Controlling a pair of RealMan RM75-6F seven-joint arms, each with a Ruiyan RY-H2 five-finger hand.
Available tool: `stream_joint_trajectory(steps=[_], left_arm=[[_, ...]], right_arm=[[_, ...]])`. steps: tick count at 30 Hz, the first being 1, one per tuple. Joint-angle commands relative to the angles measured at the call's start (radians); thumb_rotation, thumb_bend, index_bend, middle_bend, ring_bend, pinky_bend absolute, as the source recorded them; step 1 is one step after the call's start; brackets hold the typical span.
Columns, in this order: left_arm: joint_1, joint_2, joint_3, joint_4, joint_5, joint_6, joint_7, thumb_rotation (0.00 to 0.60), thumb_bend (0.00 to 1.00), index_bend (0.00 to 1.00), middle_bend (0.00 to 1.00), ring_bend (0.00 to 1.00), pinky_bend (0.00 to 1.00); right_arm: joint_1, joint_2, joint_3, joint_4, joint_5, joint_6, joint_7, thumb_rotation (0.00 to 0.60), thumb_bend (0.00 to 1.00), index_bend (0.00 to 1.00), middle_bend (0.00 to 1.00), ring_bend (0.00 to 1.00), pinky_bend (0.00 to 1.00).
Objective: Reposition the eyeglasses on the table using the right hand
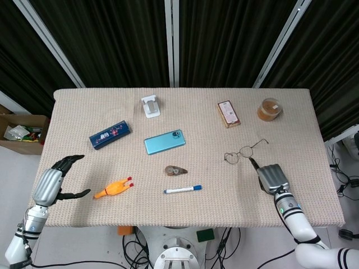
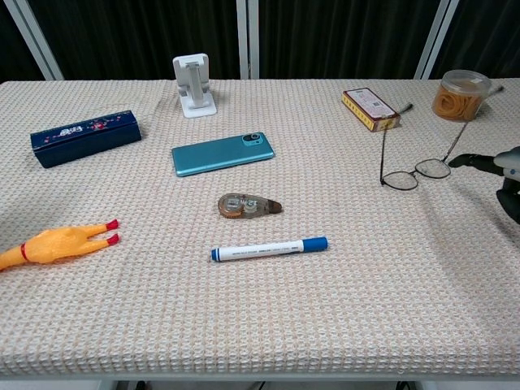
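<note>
The thin-framed eyeglasses lie flat on the table's right side, lenses toward me and temples pointing to the far edge. My right hand rests just right of them, near the front right. One outstretched fingertip reaches almost to the nearer lens, and nothing is in the hand's grasp. My left hand hovers off the table's front left corner, fingers spread and holding nothing; the chest view does not show it.
A jar of rubber bands and a brown box stand beyond the glasses. Phone, correction tape and marker lie mid-table. A rubber chicken, blue box and white stand sit left.
</note>
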Motion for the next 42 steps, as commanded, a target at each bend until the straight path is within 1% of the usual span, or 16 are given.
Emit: stream_joint_trajectory(steps=[1,4,6,10,13,16,22,27,33,37,42], left_arm=[[0.001,0.001,0.002,-0.004,0.002,0.001,0.004,0.490,0.00,0.17,0.21,0.19,0.26],[0.003,0.003,0.003,-0.009,0.004,0.003,0.008,0.492,0.00,0.17,0.21,0.19,0.26],[0.004,0.002,0.005,-0.011,0.005,0.003,0.008,0.492,0.00,0.17,0.21,0.19,0.26],[0.000,0.002,0.013,-0.016,0.012,-0.009,0.016,0.491,0.00,0.17,0.21,0.19,0.27],[-0.002,0.003,0.014,-0.022,0.015,-0.012,0.019,0.491,0.00,0.17,0.21,0.19,0.27],[-0.004,0.001,0.015,-0.025,0.018,-0.014,0.021,0.490,0.00,0.17,0.21,0.19,0.27],[-0.009,0.000,0.015,-0.034,0.021,-0.019,0.035,0.492,0.00,0.17,0.21,0.19,0.27],[-0.011,0.001,0.013,-0.044,0.018,-0.023,0.048,0.493,0.00,0.17,0.21,0.19,0.27],[-0.012,0.005,0.010,-0.052,0.008,-0.030,0.058,0.492,0.00,0.17,0.21,0.19,0.27],[-0.014,0.010,0.009,-0.056,0.001,-0.039,0.063,0.492,0.00,0.17,0.21,0.19,0.26],[-0.014,0.016,0.006,-0.060,-0.009,-0.044,0.065,0.494,0.00,0.17,0.21,0.19,0.27]], right_arm=[[-0.063,0.045,-0.033,-0.020,-0.082,0.069,0.079,0.600,0.81,0.00,0.83,0.76,0.65],[-0.118,0.059,-0.038,0.013,-0.176,0.144,0.194,0.600,0.81,0.00,0.83,0.76,0.65],[-0.154,0.055,-0.039,0.071,-0.245,0.190,0.306,0.600,0.80,0.00,0.82,0.76,0.65],[-0.207,0.051,-0.045,0.180,-0.327,0.245,0.471,0.600,0.79,0.00,0.82,0.76,0.65],[-0.238,0.043,-0.027,0.252,-0.343,0.280,0.564,0.600,0.79,0.00,0.82,0.76,0.65],[-0.247,0.045,0.003,0.300,-0.303,0.251,0.622,0.600,0.79,0.00,0.81,0.76,0.65],[-0.223,0.047,0.054,0.346,-0.252,0.156,0.660,0.600,0.79,0.00,0.81,0.76,0.65],[-0.176,0.043,0.101,0.344,-0.229,0.081,0.648,0.600,0.79,0.00,0.81,0.76,0.65],[-0.111,0.026,0.146,0.351,-0.206,-0.006,0.603,0.600,0.79,0.00,0.81,0.76,0.65],[-0.069,0.002,0.162,0.370,-0.198,-0.055,0.557,0.600,0.78,0.00,0.81,0.76,0.65],[-0.030,-0.031,0.166,0.375,-0.185,-0.105,0.490,0.600,0.78,0.00,0.81,0.76,0.65]])
